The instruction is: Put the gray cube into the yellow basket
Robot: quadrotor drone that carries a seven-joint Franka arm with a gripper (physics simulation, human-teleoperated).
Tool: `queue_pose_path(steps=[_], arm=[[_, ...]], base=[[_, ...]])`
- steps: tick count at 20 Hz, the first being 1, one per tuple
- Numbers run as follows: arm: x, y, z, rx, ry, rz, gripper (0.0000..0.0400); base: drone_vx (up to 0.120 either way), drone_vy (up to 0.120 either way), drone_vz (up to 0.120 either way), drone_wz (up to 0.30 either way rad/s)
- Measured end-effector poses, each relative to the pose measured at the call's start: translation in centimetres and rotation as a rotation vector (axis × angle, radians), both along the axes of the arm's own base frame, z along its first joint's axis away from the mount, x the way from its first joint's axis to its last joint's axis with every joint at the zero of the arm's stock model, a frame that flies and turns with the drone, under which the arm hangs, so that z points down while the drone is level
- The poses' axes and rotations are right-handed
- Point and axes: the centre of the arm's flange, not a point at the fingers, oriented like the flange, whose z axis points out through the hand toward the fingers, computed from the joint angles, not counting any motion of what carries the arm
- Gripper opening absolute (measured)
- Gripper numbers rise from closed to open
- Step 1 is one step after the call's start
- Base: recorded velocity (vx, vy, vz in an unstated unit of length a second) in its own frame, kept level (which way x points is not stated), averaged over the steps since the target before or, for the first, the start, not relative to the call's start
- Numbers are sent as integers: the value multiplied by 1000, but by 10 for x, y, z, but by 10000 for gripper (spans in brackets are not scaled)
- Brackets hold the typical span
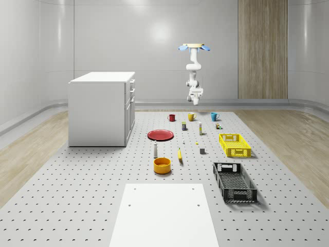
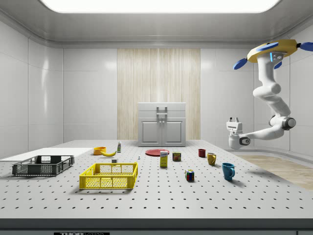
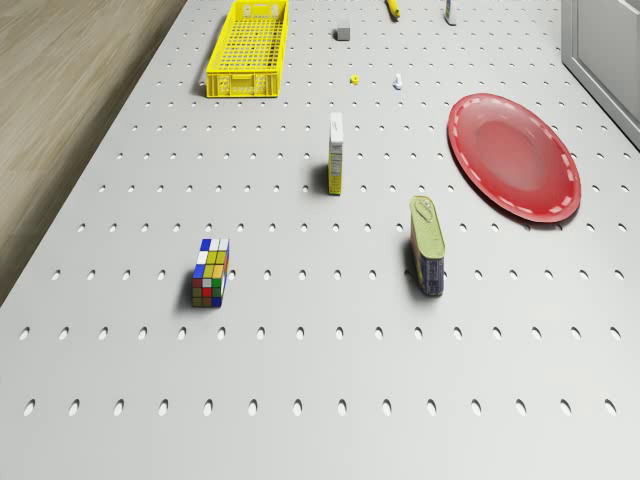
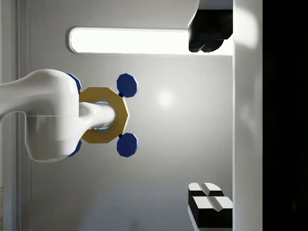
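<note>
The drone (image 1: 194, 48) hovers high over the table's far end, empty gripper (image 2: 234, 120) open and upturned. Descend toward the gray cube (image 1: 202, 151) (at the yellow basket's (image 1: 235, 145) nine o'clock), fingers pointed down.

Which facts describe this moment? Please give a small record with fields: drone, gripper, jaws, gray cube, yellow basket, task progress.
drone: hovering high above the table's far end, near the mugs
gripper: in the air, pointing upward, holding nothing
jaws: open, wide apart in the wrist view
gray cube: on the table, just off the basket's side toward the whole-scene view's left, untouched
yellow basket: on the table, nothing inside
task progress: cube not yet picked up
</note>
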Motion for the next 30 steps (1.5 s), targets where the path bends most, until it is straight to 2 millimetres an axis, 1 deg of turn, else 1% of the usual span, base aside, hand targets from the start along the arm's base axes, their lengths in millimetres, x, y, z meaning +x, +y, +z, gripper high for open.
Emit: queue_pose_path(steps=[13,20,23,26,28,30], arm=[[-1,3,0,-25,-10,-1,400],[-1,9,0,-90,-15,-2,400],[-2,15,-1,-151,-17,-3,400],[-2,25,-3,-252,-19,-5,400],[-2,34,-6,-353,-21,-8,400],[-2,47,-12,-491,-22,-11,400]], base=[[120,0,0,0],[120,0,0,0],[120,0,0,0],[120,0,0,0],[120,0,0,0],[120,0,0,0]])
